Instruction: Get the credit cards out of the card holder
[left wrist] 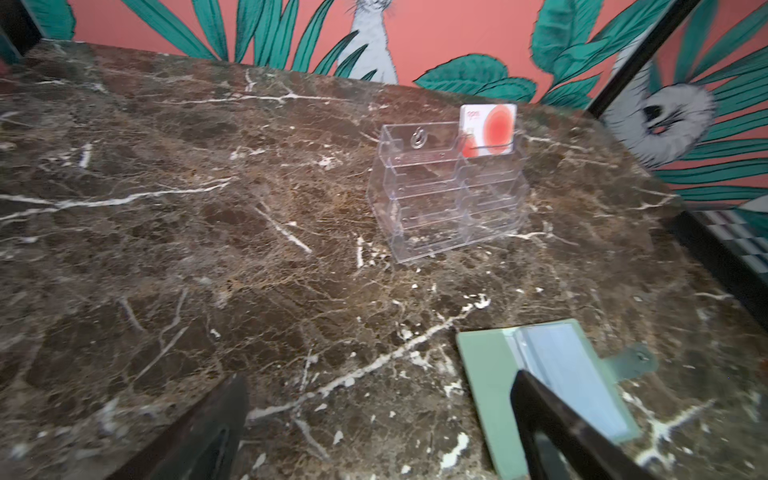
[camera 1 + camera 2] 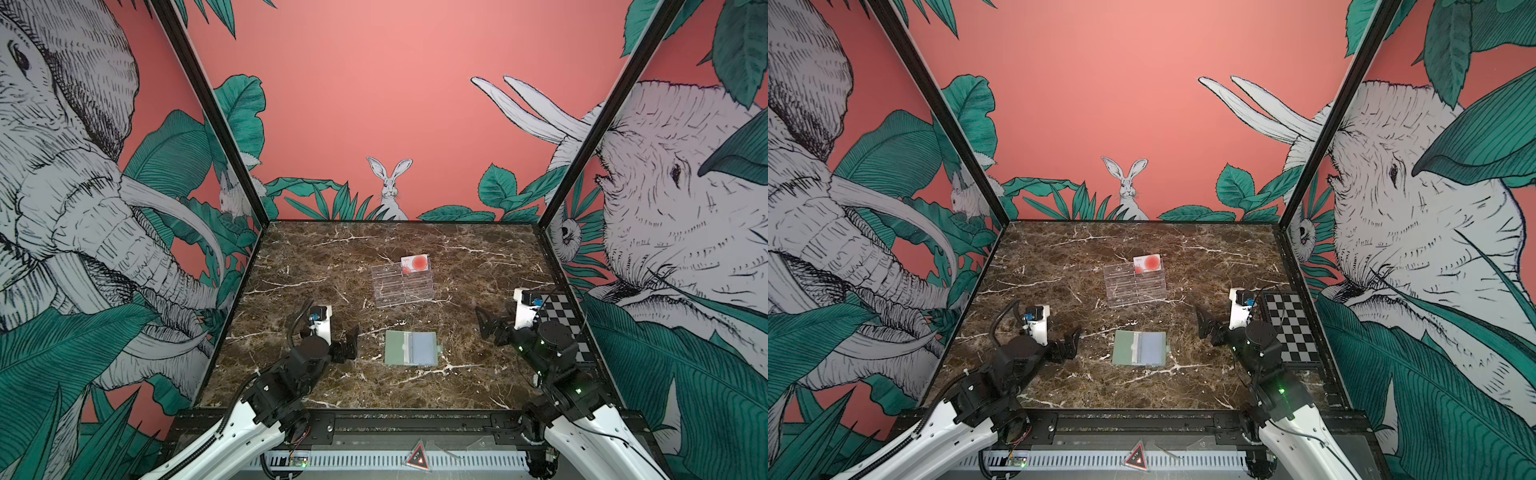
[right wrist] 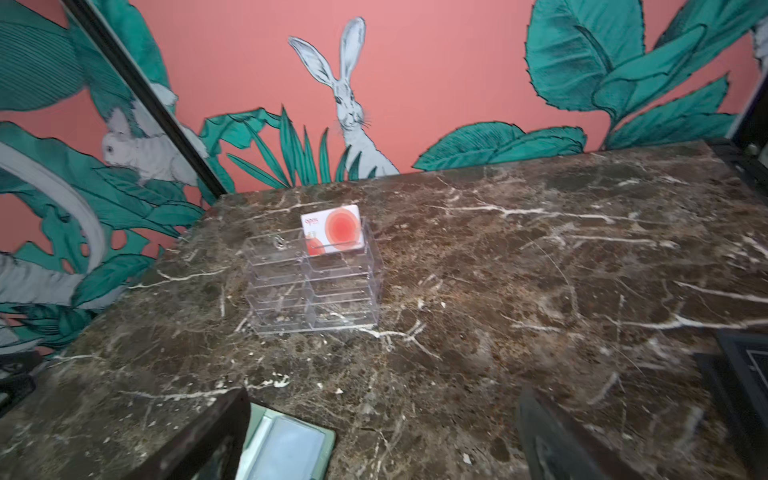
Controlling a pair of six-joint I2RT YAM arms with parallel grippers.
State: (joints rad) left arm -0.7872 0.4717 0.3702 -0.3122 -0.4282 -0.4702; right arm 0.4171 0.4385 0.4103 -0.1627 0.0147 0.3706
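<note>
Noted a dark, marble-patterned desk [image 2: 457, 257] bearing only a few things. Saw both arms folded low at the near edge, wrists pointing toward the far wall. Found the left claw [image 2: 348, 343] just left of the card holder [image 2: 411, 348] and apart from it. Found the right claw [image 2: 490, 326] well off to the holder's right, beside a chequered board [image 2: 561, 316]. Found both claws spread wide and empty, with nothing between the fingers in either wrist view.

Saw a clear tiered stand [image 2: 402, 282] upright past the middle of the desk. Found the card holder lying open and flat at the near middle, snap tab [image 1: 640, 358] sticking out to the right. Saw its sleeves [image 1: 569, 365] showing pale blue-grey with no red-orange, but could not tell whether any card sat inside. Judged the holder soft, light and apt to slide on so slick a surface. Thought it best pinned by the green cover with one claw while working at a sleeve's mouth with the other.

Found the credit cards [image 2: 415, 264] standing in the stand's top tier, right half, seemingly two with one lower in front. Judged them thin, stiff, light and slippery, best pinched across both faces at the exposed upper edge.
</note>
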